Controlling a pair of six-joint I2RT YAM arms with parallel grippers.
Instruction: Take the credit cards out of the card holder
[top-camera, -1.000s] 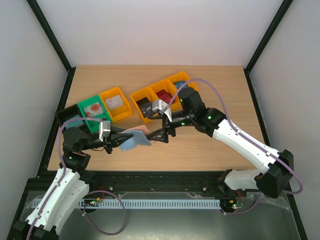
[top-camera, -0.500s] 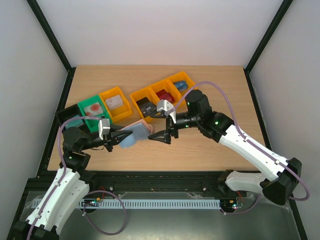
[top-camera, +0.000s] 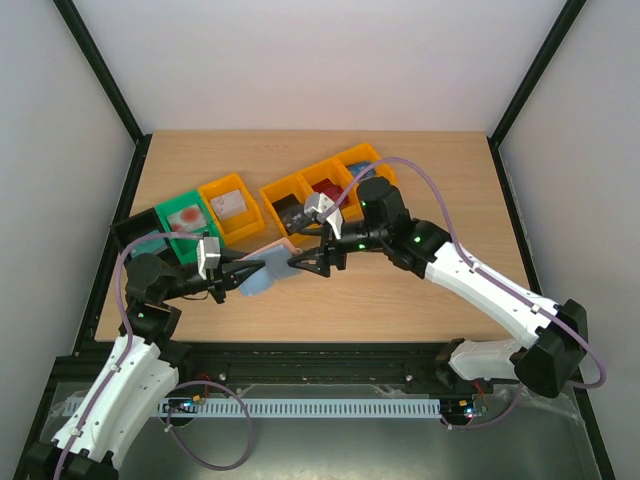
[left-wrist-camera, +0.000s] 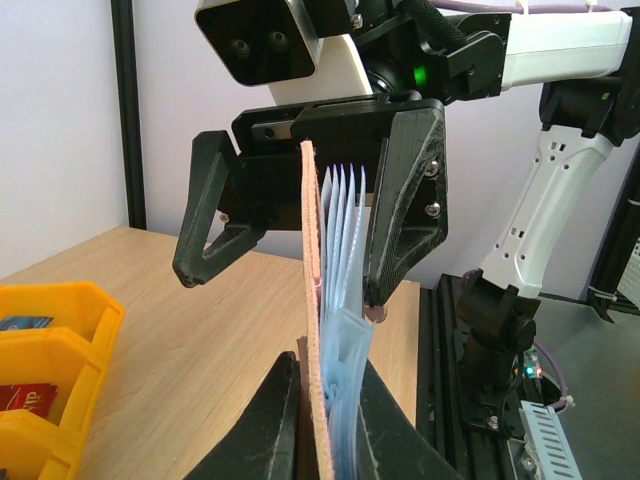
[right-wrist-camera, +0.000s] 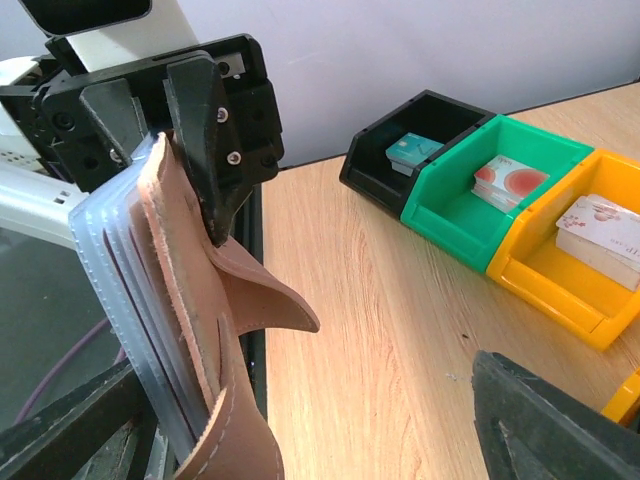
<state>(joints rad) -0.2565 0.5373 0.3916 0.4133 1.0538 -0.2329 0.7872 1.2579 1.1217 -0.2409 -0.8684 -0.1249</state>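
The right gripper (top-camera: 298, 264) has swung back in since half a second ago and now it's right at the card holder (top-camera: 266, 270)! Its fingers (left-wrist-camera: 405, 200) are spread wide, one on each side of the holder's far edge, with nothing clamped. The left gripper (top-camera: 240, 276) pinches the opposite edge and holds the holder upright between the two arms. The tan cover is on one side and the light blue sleeves (left-wrist-camera: 340, 240) fan out on the other. Behind it are the green bin (top-camera: 181, 222) and the yellow bin (top-camera: 230, 208).
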